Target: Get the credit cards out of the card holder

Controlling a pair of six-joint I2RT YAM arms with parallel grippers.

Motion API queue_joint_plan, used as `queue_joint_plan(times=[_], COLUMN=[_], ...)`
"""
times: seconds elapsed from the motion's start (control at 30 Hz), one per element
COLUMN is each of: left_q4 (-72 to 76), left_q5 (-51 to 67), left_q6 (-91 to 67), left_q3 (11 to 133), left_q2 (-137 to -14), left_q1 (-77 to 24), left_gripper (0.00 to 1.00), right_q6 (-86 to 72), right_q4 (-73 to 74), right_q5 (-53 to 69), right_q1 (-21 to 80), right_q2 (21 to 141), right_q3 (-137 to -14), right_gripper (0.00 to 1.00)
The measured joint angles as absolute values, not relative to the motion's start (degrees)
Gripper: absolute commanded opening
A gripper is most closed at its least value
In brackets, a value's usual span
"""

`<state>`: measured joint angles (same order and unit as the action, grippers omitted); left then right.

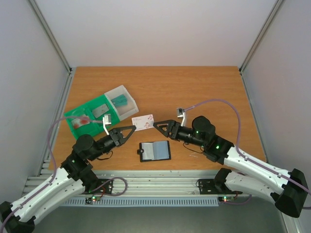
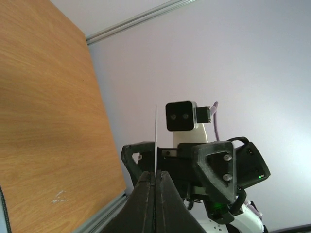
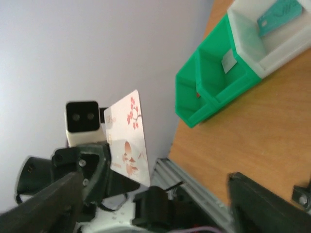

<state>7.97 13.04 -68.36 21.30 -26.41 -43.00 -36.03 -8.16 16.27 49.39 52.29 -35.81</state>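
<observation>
Holding the white flower-printed plastic card [image 1: 144, 122] pinched in my left end effector [image 1: 133, 128], I would first retreat the wide-open right end effector [image 1: 156, 125] toward three o'clock.

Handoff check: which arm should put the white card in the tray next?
Left. The left gripper is shut on the white card, the right gripper stands open, and the green-and-white tray sits on the left arm's side.
</observation>
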Motion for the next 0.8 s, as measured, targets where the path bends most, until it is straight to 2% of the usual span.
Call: queue_joint_plan(times=[0.03, 0.07, 0.43, 0.8], left_q4=[7.6, 7.1, -5.0, -16.9], left_q5=[12.9, 12.6, 8.9, 6.9], left_q6=[-68.0, -67.6, -61.1, -54.4], left_q3=[21.3, 21.3, 25.3, 33.5], left_q2=[-26.1, -25.8, -27.1, -33.8], left_q1=[-43.0, -43.0, -41.7, -28.0], left_gripper=[0.00, 0.00, 0.00, 0.00], right_q6=[-36.1, -35.8, -32.4, -29.2], right_q4=[-7.7, -6.9, 2.5, 10.9], right_q5=[16.1, 16.0, 16.2, 15.2], right_q1=[49.4, 49.4, 49.4, 49.4], right_q2=[51.8, 51.2, 45.5, 40.5], right_q3=[-35.7, -35.7, -35.5, -35.5], right_gripper=[0.97, 0.98, 0.98, 0.99])
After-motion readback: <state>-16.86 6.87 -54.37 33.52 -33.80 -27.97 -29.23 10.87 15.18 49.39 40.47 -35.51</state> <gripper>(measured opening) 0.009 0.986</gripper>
